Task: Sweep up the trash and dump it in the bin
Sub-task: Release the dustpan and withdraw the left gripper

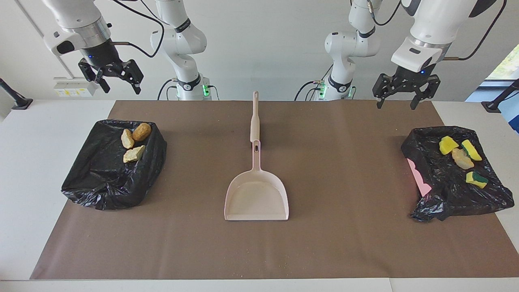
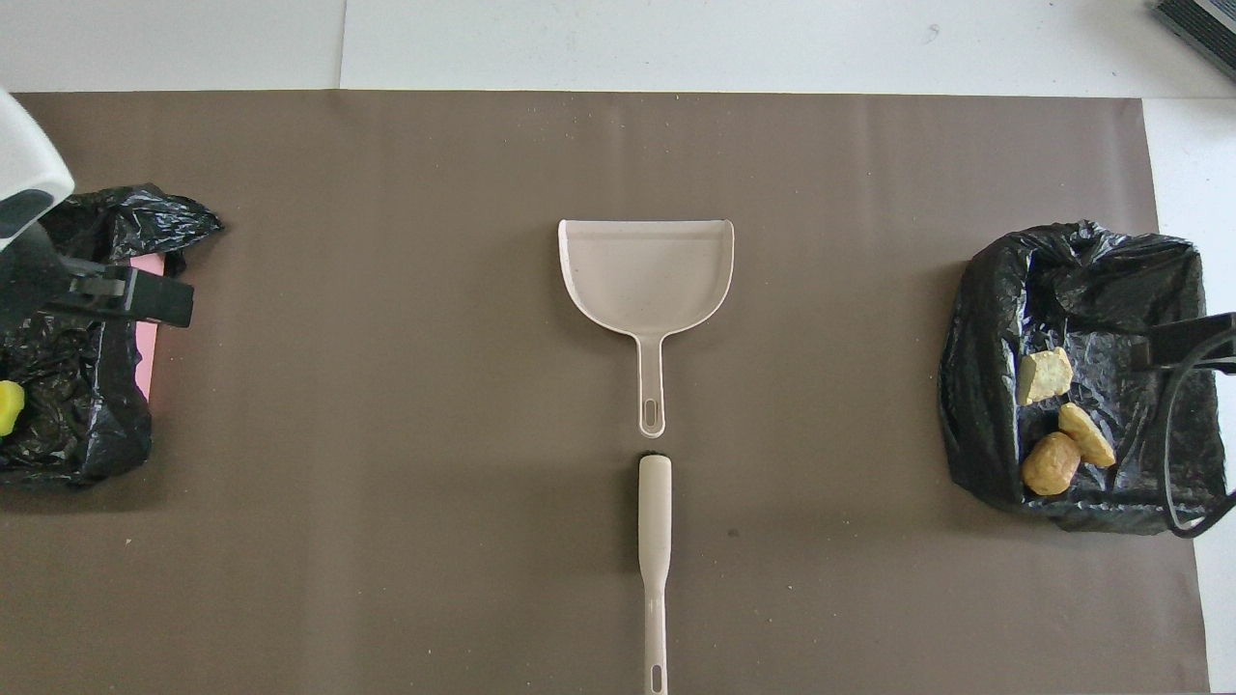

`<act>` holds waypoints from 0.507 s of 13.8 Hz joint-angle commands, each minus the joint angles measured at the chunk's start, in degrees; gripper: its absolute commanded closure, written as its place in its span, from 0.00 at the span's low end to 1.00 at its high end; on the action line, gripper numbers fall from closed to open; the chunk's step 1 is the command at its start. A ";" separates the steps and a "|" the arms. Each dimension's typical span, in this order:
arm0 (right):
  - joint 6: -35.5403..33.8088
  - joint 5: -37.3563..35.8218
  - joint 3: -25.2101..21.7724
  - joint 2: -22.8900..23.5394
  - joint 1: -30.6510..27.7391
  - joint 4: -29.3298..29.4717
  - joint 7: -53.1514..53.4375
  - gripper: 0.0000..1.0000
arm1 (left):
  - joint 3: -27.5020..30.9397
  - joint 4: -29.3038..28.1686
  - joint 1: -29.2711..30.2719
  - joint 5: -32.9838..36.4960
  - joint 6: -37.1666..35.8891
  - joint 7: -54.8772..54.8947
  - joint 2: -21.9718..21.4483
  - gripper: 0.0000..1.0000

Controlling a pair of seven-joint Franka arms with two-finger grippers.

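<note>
Three golden-brown bread-like pieces of trash (image 1: 135, 142) (image 2: 1057, 425) lie in the black-bagged bin (image 1: 101, 190) (image 2: 985, 386) at the right arm's end. Yellow sponge chunks, some green-backed (image 1: 470, 150), and a tan lump (image 1: 462, 159) lie in the black-bagged bin (image 1: 454, 202) (image 2: 77, 444) at the left arm's end; overhead only one sponge (image 2: 10, 405) shows. The pale pink dustpan (image 1: 256, 194) (image 2: 645, 265) lies mid-mat, with the brush (image 1: 255, 119) (image 2: 655, 541) nearer to the robots. My right gripper (image 1: 121, 87) (image 2: 1183, 343) is open and raised over its bin. My left gripper (image 1: 396, 103) (image 2: 97, 290) is open and raised over its bin.
A brown mat (image 1: 344, 243) covers the table, with fine crumbs scattered on it. A pink wall (image 1: 419, 178) of the bin at the left arm's end shows under its bag. White table shows around the mat.
</note>
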 commanded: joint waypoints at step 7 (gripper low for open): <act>0.42 -0.38 0.16 -0.61 -0.05 -0.97 -0.89 0.00 | -0.23 -1.68 5.04 -3.75 -1.28 2.69 -1.44 0.00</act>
